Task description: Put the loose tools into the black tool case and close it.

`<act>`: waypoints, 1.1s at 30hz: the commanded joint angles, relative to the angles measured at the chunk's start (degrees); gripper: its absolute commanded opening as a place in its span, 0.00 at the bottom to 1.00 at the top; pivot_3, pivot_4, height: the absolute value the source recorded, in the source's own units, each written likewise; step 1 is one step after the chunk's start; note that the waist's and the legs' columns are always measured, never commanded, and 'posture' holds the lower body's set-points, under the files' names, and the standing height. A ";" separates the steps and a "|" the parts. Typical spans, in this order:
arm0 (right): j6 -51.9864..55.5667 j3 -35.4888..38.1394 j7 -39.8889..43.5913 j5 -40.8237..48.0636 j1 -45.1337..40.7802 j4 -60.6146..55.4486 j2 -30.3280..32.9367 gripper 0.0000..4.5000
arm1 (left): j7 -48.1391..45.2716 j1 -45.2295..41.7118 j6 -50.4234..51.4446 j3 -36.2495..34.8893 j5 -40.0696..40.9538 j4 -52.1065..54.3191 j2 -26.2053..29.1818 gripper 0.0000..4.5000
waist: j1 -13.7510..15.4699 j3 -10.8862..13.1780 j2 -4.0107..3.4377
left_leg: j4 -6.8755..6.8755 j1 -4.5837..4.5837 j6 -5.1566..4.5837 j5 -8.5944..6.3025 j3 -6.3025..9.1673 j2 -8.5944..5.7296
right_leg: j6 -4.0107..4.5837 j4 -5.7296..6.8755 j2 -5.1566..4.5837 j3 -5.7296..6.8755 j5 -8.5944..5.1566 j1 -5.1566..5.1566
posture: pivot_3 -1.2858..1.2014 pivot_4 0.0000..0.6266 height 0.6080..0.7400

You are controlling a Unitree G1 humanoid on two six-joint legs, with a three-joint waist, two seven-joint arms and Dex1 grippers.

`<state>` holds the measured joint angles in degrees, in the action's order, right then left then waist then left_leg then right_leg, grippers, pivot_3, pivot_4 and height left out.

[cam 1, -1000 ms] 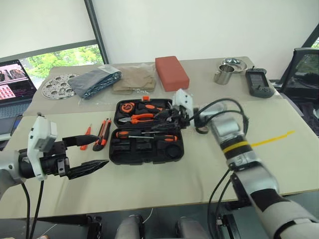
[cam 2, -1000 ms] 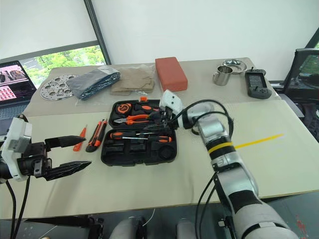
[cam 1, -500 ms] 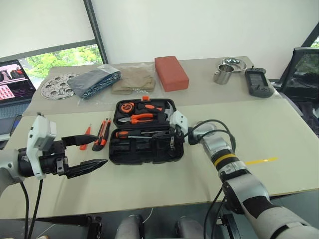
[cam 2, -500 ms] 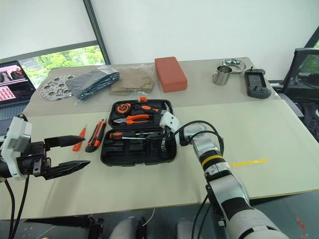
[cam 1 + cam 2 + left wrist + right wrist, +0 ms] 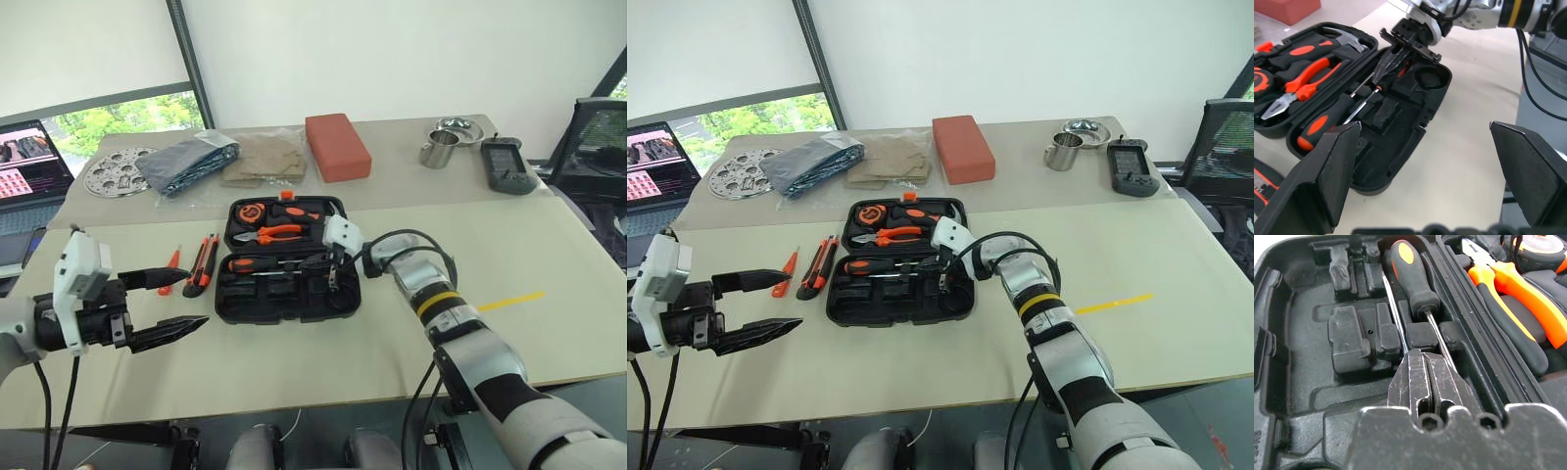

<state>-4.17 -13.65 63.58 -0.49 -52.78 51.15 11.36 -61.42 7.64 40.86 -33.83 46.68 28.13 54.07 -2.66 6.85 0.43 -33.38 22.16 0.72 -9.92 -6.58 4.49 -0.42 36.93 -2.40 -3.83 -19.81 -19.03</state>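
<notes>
The black tool case [image 5: 288,259] lies open at the middle of the table [image 5: 549,245], both halves flat, its small orange latch [image 5: 286,194] on the far edge. The far half holds orange-handled pliers [image 5: 269,233], a hammer and a round tape measure [image 5: 248,211]. The near half has moulded slots, most of them unfilled; 2 orange-and-black screwdrivers [image 5: 1413,276] lie side by side in its upper slots, shafts pointing opposite ways.

The right gripper [image 5: 1420,377] sits low inside the near half, its 2 fingers pressed together over the screwdrivers; whether they pinch a shaft cannot be told. The left gripper [image 5: 167,305] hovers left of the case, fingers spread wide and holding nothing.

On the table left of the case lie an orange-black utility knife [image 5: 202,262] and a slim orange screwdriver [image 5: 168,270], close together.

The second screwdriver's handle is hidden behind the gripper in the right wrist view. No lettering on the case or tools is legible.
</notes>
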 commanded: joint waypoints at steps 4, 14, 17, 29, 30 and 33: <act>3.11 3.71 4.60 6.88 2.94 -14.16 1.21 0.32 | 15.94 -2.85 -4.76 1.22 -10.57 -6.47 -6.66 1.00 | 0.04 0.08 0.09 | 0.05 0.21 -0.24 0.17 -0.01 0.07 | 0.01 0.01 0.05 -0.05 -0.01 -0.21 | 0.52 0.24 1.00; 18.81 7.68 2.76 16.11 9.49 -44.39 8.10 0.84 | 39.73 -11.43 -5.76 10.54 -26.72 -17.05 -17.44 1.00 | 0.91 0.12 0.24 | 0.15 0.28 -0.21 0.15 0.00 0.01 | 0.00 -0.06 -0.02 0.01 -0.01 -0.25 | 0.52 0.24 1.00; 21.65 8.13 1.40 17.18 10.39 -49.04 10.20 0.84 | 43.06 -14.08 -6.20 12.84 -29.57 -20.69 -19.46 1.00 | 0.97 0.11 0.29 | 0.14 0.30 -0.21 0.15 -0.01 0.04 | 0.00 -0.08 0.00 -0.01 0.00 -0.26 | 0.52 0.24 1.00; 25.12 8.46 -2.23 18.76 11.91 -54.25 13.58 0.84 | 43.22 -24.47 -13.40 19.97 -35.52 -40.98 -21.94 1.00 | 1.73 0.12 0.33 | 0.15 0.30 -0.21 0.16 -0.05 -0.01 | -0.01 -0.12 0.10 -0.02 0.00 -0.29 | 0.52 0.24 1.00; 25.31 8.45 -2.29 18.93 11.88 -54.48 13.82 0.84 | 42.71 -25.23 -13.65 20.60 -35.72 -42.38 -22.21 1.00 | 1.81 0.12 0.33 | 0.15 0.30 -0.21 0.16 -0.05 -0.02 | -0.01 -0.11 0.10 -0.03 -0.01 -0.29 | 0.52 0.24 1.00; 26.12 8.48 -2.49 19.41 11.85 -55.04 14.30 0.84 | 41.67 -26.79 -14.54 21.43 -35.90 -45.31 -22.92 1.00 | 2.16 0.12 0.32 | 0.13 0.29 -0.21 0.17 -0.06 -0.04 | -0.01 -0.09 0.10 0.01 -0.01 -0.26 | 0.52 0.24 1.00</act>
<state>21.56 -6.31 61.38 17.14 -40.09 -1.21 24.97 -18.72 -18.42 26.94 -13.65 11.27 -14.98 31.89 -0.50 6.97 0.75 -33.27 22.45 0.51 -9.76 -6.64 4.45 -0.44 36.85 -2.31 -3.81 -19.82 -19.28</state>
